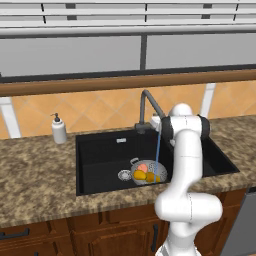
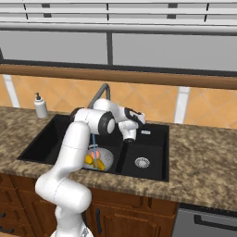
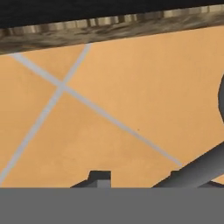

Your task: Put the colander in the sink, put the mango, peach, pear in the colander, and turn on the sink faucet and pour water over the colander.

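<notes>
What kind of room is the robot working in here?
A home kitchen, most likely: a black double-basin sink set into a granite counter, a faucet running water, tiled backsplash and wooden cabinets below.

The arm stands just right of the colander (image 1: 145,172) and covers part of the sink (image 1: 100,155) in the left base view. The fruit in there are too tiny to separate cleanly. The tool (image 2: 130,137) is too small to read its jaws.

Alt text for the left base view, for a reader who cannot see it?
A thin blue water stream falls from the dark grey faucet into a perforated grey metal colander holding fruit, inside the black sink. The white robot arm stands in front, at right.
</notes>
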You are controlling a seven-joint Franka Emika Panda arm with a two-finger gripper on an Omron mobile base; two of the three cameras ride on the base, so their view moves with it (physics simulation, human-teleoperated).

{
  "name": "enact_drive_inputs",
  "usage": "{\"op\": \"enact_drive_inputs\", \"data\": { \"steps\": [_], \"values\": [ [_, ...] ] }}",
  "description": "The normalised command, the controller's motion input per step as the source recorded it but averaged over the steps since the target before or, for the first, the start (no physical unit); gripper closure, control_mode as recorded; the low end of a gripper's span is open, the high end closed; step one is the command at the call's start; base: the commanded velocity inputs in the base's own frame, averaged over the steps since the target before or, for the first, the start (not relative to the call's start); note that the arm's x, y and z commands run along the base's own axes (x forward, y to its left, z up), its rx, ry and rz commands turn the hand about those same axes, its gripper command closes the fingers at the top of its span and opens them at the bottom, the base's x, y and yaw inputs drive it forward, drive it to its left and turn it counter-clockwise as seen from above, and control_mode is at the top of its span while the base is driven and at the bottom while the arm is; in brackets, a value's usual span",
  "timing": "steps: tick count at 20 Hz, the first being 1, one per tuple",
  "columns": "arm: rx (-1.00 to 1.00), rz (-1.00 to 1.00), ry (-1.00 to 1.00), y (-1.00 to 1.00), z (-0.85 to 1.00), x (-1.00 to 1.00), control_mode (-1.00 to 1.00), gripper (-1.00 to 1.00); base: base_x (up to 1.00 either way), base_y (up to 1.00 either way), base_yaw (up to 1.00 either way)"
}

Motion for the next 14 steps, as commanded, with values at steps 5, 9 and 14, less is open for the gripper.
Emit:
{"op": "enact_drive_inputs", "data": {
  "steps": [5, 9, 14],
  "values": [
    [0.36, -0.11, -0.18, -0.96, 0.44, -0.24, -1.0, 1.0, 0.0, 0.0, 0.0],
    [0.5, 0.0, -0.36, -0.75, 1.0, -0.92, -1.0, 1.0, 0.0, 0.0, 0.0],
    [0.38, 0.0, -0.47, -0.42, 0.96, -1.0, -1.0, 1.0, 0.0, 0.0, 0.0]
  ]
}}
